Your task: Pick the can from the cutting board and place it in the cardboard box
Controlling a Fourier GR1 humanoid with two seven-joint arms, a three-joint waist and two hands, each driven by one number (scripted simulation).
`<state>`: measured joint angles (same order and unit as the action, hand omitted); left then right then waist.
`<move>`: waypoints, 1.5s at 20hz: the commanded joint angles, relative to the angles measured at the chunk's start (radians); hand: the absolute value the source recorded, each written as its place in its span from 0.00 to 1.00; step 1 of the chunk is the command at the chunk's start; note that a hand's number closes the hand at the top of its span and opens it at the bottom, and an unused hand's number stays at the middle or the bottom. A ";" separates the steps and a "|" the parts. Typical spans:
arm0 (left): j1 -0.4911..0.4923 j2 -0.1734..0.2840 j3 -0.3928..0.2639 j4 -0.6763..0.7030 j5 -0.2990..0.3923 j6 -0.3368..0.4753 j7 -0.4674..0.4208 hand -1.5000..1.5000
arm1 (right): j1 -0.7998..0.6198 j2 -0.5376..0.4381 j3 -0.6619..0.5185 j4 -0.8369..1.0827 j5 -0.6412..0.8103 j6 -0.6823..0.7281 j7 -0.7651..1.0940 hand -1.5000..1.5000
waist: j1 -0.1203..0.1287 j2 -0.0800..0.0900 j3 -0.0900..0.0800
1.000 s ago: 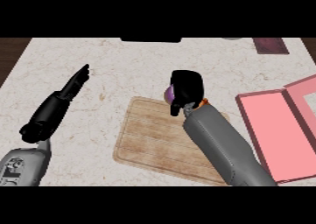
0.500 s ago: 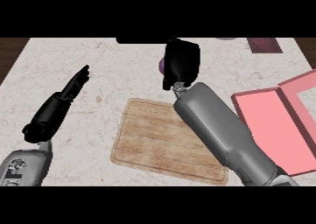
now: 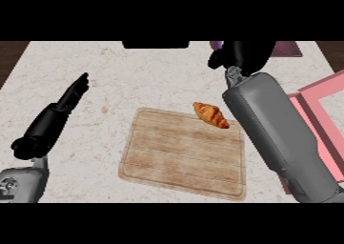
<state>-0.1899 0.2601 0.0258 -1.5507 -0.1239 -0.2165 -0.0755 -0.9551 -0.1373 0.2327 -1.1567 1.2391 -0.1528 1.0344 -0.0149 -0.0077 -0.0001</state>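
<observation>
Our right hand (image 3: 243,55) is raised beyond the wooden cutting board (image 3: 181,155), fingers curled round what we judge is the purple can (image 3: 217,45), mostly hidden. Swinging toward the pink cardboard box (image 3: 318,114) right of the board, the can could strike its raised wall. Our left hand (image 3: 72,93) rests straight-fingered left of the board.

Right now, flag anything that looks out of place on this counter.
A croissant lies at the cutting board's far right corner, not a can. A purple sliver shows by the raised right hand, far from the pink box. The left hand rests open.
</observation>
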 commanded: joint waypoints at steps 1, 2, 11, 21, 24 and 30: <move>0.027 0.014 0.012 -0.051 0.012 -0.012 0.020 0.50 | 0.046 -0.105 -0.104 -0.067 0.003 -0.015 0.047 1.00 | 0.007 0.002 0.001; -0.012 0.005 0.015 -0.025 0.018 -0.011 0.039 0.50 | 0.082 -0.116 -0.107 -0.117 0.011 -0.010 0.055 1.00 | -0.003 0.002 0.001; -0.027 -0.029 -0.007 0.020 -0.025 0.014 0.013 0.50 | 0.231 -0.258 -0.242 -0.191 -0.163 0.267 -0.070 1.00 | -0.005 0.004 0.000; -0.004 0.003 0.024 -0.010 0.003 -0.027 0.016 0.50 | 0.507 -0.321 -0.376 -0.268 -0.432 0.523 -0.183 1.00 | -0.007 0.002 0.000; -0.011 -0.041 -0.019 0.007 -0.043 0.005 -0.009 0.50 | 0.498 -0.303 -0.408 -0.221 -0.450 0.541 -0.146 1.00 | 0.009 0.007 0.000; -0.010 -0.013 0.023 0.004 -0.012 -0.027 -0.003 0.50 | 0.572 -0.379 -0.500 -0.254 -0.602 0.574 -0.429 0.00 | 0.013 0.008 0.001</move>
<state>-0.1997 0.2511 0.0471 -1.5590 -0.1286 -0.2446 -0.0697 -0.4045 -0.4793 -0.2201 -1.4357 0.6964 0.4256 0.7481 -0.0086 -0.0021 0.0003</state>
